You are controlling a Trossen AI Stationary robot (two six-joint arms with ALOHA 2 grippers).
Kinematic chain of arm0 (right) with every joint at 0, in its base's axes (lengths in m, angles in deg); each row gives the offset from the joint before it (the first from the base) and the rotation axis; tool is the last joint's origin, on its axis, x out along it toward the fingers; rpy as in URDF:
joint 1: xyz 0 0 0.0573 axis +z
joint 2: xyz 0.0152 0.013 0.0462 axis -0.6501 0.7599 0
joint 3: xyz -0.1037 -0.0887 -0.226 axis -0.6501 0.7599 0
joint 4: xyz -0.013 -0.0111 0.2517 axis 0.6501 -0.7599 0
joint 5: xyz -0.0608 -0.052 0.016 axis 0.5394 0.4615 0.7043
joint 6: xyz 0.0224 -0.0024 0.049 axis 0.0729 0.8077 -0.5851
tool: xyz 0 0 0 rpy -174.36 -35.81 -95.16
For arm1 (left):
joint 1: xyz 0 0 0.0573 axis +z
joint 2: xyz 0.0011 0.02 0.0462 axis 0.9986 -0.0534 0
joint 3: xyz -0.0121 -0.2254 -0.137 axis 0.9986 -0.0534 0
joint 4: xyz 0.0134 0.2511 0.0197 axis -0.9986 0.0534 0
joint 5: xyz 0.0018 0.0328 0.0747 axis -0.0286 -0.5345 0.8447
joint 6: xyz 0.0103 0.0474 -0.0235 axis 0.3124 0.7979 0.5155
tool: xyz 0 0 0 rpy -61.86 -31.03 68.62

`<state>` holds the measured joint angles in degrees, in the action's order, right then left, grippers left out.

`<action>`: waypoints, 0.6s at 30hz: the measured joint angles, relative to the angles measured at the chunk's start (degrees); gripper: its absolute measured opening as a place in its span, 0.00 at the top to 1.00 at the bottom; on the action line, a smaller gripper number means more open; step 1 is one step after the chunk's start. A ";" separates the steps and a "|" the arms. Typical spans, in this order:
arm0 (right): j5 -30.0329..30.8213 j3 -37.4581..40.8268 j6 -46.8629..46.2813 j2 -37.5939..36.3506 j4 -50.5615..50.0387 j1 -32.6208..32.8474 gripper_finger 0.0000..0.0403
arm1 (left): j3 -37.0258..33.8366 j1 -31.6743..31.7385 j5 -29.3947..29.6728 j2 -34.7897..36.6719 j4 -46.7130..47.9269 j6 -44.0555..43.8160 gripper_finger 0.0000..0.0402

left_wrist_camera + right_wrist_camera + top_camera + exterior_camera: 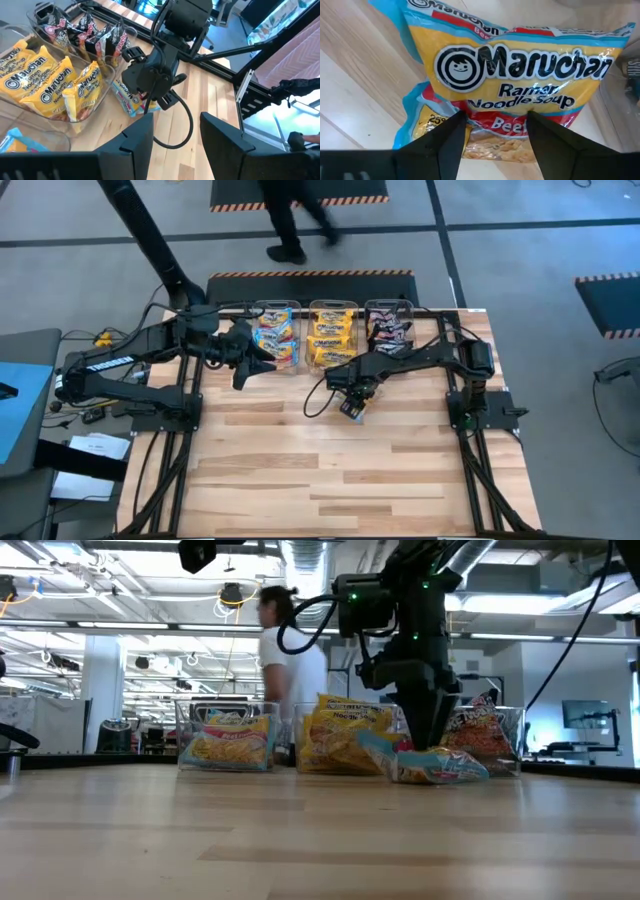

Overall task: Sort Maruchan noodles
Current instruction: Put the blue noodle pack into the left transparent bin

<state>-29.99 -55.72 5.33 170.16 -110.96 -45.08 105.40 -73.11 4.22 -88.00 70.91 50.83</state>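
A light blue-pink Maruchan noodle packet [520, 65] lies flat on the table in front of the bins, seemingly overlapping a second one [420, 125]. My right gripper [495, 120] points straight down over it, open, one finger on either side of its near part [432, 765]. Three clear bins stand along the far edge. They hold blue-pink packets [275, 338], yellow-orange packets [333, 337] and dark maroon packets [388, 328]. My left gripper [250, 365] hovers open and empty near the blue-pink bin. My right gripper's open fingers [428, 735] come down from above to the top face of the blue-pink packet. I cannot tell whether they touch it. The packet lies flat on the table.
A person [295, 220] walks across the floor beyond the table's far edge. A black cable [185, 120] loops below the right arm's wrist. The near half of the wooden table [330, 480] is bare wood.
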 joint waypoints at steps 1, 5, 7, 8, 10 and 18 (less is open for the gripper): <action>-0.07 -0.02 0.00 0.37 0.01 0.00 0.41 | -0.01 0.00 0.02 -0.02 0.04 -0.04 0.63; -1.63 -0.07 -0.56 0.81 0.44 0.00 0.51 | 0.00 0.00 0.03 -0.02 0.04 -0.07 0.63; -2.77 -0.01 -2.01 0.92 1.05 0.08 0.60 | -0.01 0.00 0.02 -0.02 0.03 -0.07 0.63; -2.91 -0.01 -2.80 0.93 1.19 0.20 0.66 | -0.02 0.00 0.02 -0.02 0.04 -0.07 0.63; -3.09 0.03 -3.90 0.72 1.09 0.40 0.78 | 0.00 0.00 0.02 -0.02 0.04 -0.07 0.63; -4.30 -1.47 -4.96 0.92 -1.85 2.49 0.97 | 0.00 0.00 0.02 -0.02 0.04 -0.09 0.63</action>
<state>-34.29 -57.19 0.37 171.08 -112.81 -42.59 105.40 -73.11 4.25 -88.02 70.95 50.74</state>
